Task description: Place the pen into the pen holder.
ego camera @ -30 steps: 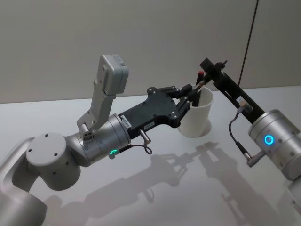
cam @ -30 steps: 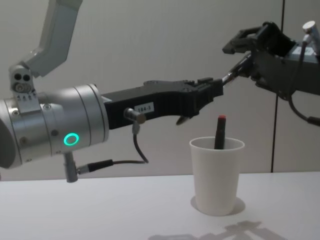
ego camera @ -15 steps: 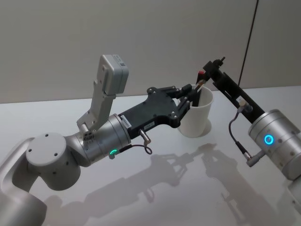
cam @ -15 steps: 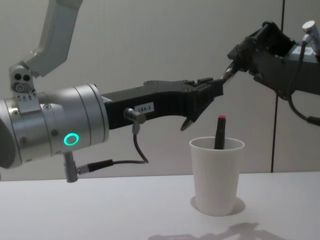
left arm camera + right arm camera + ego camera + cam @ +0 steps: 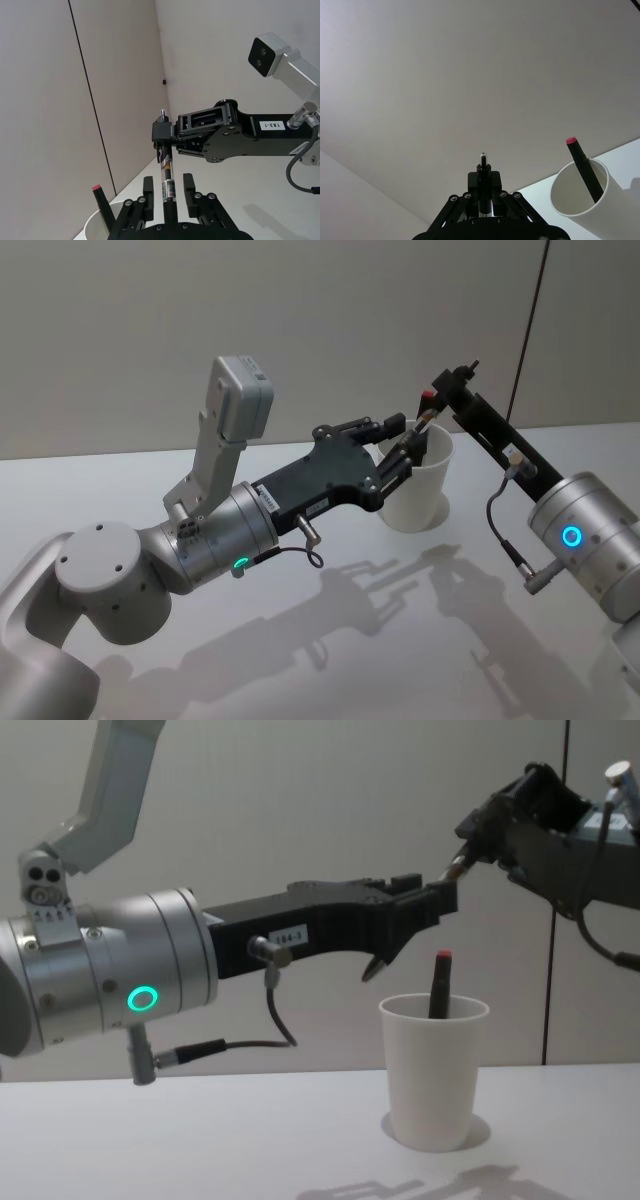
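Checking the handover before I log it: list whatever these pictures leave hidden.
1. Left wrist view: the lower end of the pen, behind the left gripper.
2. Chest view: the lower part of the red-capped pen, inside the pen holder.
3. Head view: the pen holder's near left side, behind the left gripper.

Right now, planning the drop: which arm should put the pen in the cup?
Right: the right gripper is shut on the pen near the paper cup; the left gripper is open around it.

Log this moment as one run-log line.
handover above pen holder | right gripper shut on pen | left gripper open around pen | red-tipped pen in holder
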